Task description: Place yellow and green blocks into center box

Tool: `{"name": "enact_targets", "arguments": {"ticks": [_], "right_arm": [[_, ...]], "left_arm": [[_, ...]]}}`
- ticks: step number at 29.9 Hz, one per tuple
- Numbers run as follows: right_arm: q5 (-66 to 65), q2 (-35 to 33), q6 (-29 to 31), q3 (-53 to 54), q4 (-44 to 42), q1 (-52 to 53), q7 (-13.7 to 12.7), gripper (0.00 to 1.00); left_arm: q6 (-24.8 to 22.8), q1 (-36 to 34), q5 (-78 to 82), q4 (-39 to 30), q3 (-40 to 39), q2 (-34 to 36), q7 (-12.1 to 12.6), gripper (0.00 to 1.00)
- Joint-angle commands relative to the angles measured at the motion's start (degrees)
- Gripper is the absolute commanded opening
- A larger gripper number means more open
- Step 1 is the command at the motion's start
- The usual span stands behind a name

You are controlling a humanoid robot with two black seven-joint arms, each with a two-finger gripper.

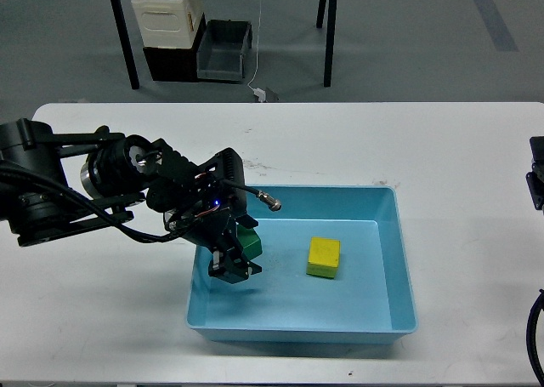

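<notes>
Room: grey floor, black table legs at the back, a cream-white crate [167,17] stacked on dark bins [223,51] against them.
Worktop: white worktop [442,149] spanning the whole view, bare apart from the tray.
Center box: light-blue tray [406,259] at the worktop's middle, near the front edge; sloped walls, rim all round.
Left arm: black, enters from the left edge and reaches over the tray's left wall.
Left gripper: left gripper [234,264] hangs inside the tray at its left side, pointing down; fingers appear clamped on the green block, though the dark fingers hide much of the contact.
Right arm: only a dark sliver at the right edge; just the tips of its gripper are in sight.
Yellow block: yellow block [323,257] lies on the tray floor, about centre, apart from every wall and from the gripper.
Green block: green block [249,242] sits low inside the tray just beside the left wall, between the fingers; whether it touches the floor cannot be told.
Step in hand (judged): setting down the green block; the yellow one looks done.
Doing it well (judged): bring the block flat to the floor before parting the fingers, so it does not tumble; open fully, then lift straight up clear of the left wall and rim; keep well away from the yellow block.
</notes>
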Motion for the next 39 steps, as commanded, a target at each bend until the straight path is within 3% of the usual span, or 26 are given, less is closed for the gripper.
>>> {"name": "enact_targets", "arguments": {"ticks": [1, 6, 10, 13, 19, 22, 24, 27, 34, 39], "right_arm": [[0.01, -0.09, 0.23, -0.25, 0.60, -0.07, 0.09, 1.00], [0.01, -0.35, 0.23, -0.25, 0.78, 0.55, 0.09, 1.00], [0.01, -0.18, 0.14, 0.01, 0.78, 1.34, 0.61, 1.00], [0.62, 0.00, 0.23, -0.07, 0.78, 2.65, 2.72, 1.00], [11.15, -0.09, 1.20, -0.33, 0.61, 5.29, 1.76, 1.00], [20.55, -0.26, 1.28, -0.51, 0.52, 6.52, -1.39, 1.00], [26.70, -0.35, 1.28, -0.78, 0.34, 7.14, -5.60, 1.00], [35.75, -0.44, 1.90, -0.78, 0.25, 7.14, -9.92, 1.00], [55.01, 0.00, 7.17, 0.02, 0.17, 6.09, -11.34, 1.00], [62.83, 1.31, 7.17, 2.03, 0.17, 3.98, -16.07, 1.00]], "left_arm": [[0.00, 0.34, -14.57, -0.39, -8.24, 2.07, -0.01, 0.95], [0.00, 4.28, -44.54, -0.75, -16.60, 8.23, -0.01, 1.00], [0.00, 8.67, -54.59, -0.48, -20.30, 10.51, -0.01, 1.00], [0.00, 15.08, -63.10, -0.31, -25.56, 12.98, -0.01, 1.00], [0.00, 26.43, -80.68, 1.45, -38.13, 12.90, -0.01, 1.00], [0.00, 30.56, -90.78, 3.90, -40.08, 13.07, -0.01, 1.00], [0.00, 33.20, -98.69, 5.22, -40.08, 12.98, -0.01, 1.00], [0.00, 35.14, -105.39, 5.23, -39.99, 13.60, -0.01, 1.00], [0.00, 41.20, -125.05, 4.88, -40.08, 14.30, -0.01, 1.00], [0.00, 44.98, -144.31, 3.83, -39.99, 14.56, -0.01, 1.00]]}}
